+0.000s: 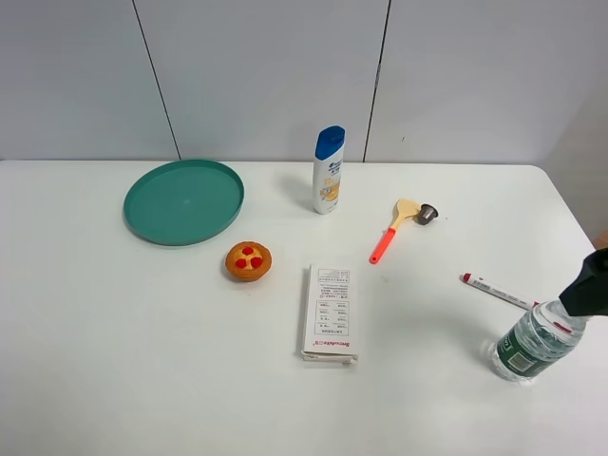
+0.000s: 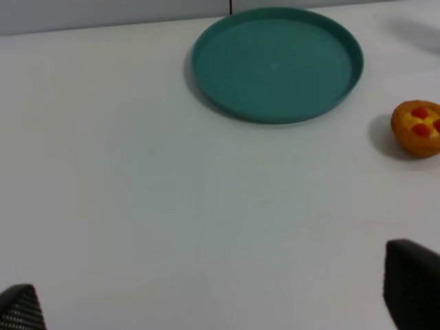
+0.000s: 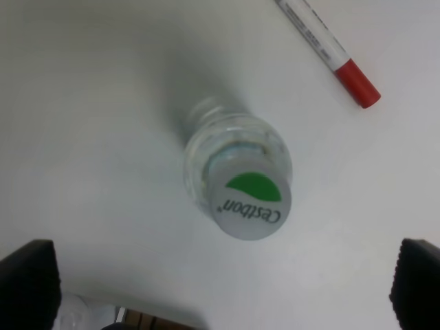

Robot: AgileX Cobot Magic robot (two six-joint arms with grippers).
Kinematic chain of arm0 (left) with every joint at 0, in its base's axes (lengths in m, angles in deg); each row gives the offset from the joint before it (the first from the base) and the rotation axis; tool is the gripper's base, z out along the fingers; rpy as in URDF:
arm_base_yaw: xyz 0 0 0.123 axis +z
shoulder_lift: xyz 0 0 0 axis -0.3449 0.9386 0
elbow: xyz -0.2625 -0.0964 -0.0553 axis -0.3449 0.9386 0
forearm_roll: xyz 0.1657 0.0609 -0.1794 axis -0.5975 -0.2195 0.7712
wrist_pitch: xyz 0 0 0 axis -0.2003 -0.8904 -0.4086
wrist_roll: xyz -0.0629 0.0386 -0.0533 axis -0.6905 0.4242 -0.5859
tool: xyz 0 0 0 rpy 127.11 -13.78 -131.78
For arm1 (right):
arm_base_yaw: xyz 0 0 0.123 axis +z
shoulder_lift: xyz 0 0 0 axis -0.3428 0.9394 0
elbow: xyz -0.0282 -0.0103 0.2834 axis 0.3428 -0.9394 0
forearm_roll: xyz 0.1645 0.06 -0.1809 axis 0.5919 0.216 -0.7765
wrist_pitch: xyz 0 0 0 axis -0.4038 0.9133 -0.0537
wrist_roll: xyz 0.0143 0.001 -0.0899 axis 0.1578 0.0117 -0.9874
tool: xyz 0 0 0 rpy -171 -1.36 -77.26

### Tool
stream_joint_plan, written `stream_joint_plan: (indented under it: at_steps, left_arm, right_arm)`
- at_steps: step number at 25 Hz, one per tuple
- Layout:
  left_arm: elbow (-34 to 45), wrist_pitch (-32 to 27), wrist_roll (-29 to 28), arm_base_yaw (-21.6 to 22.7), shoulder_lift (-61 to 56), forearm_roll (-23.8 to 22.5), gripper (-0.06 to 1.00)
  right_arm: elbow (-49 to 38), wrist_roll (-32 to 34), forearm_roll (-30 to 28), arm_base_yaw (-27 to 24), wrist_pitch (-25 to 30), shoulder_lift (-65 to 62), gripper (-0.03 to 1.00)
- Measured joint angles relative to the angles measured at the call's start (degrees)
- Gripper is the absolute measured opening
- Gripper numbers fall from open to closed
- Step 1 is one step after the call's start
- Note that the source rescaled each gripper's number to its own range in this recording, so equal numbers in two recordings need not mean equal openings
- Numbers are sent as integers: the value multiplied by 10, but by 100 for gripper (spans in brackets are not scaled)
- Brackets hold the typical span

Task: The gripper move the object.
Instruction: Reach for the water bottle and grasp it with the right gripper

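– Although the table [image 1: 142, 380] is plainly seen, how much is judged done?
– None: the right gripper [image 3: 220, 285] is spread wide, as is the left gripper [image 2: 220, 302], and the water bottle [image 1: 534, 344] stands ungripped beneath the right one, near the table's right front corner.
– What is obscured?
– Its cap [image 3: 251, 203] is covered in the high view, the gripper cut off; contact seems absent.

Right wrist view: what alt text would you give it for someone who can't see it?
Looking down, a clear water bottle with a white-and-green cap stands on a white table, with the black fingertips of the right gripper wide apart and clear of it. A white marker with a red cap lies nearby.
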Motion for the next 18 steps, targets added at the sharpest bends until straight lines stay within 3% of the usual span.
stream_joint_plan:
  at_steps: [11,18]
  left_arm:
    - [0,0,0,0,0,0,100]
    - [0,0,0,0,0,0,100]
  right_arm:
    - [-35,-15,-2,0,-6,39,89]
    - [-119,-28,-20,0,-78,40,89]
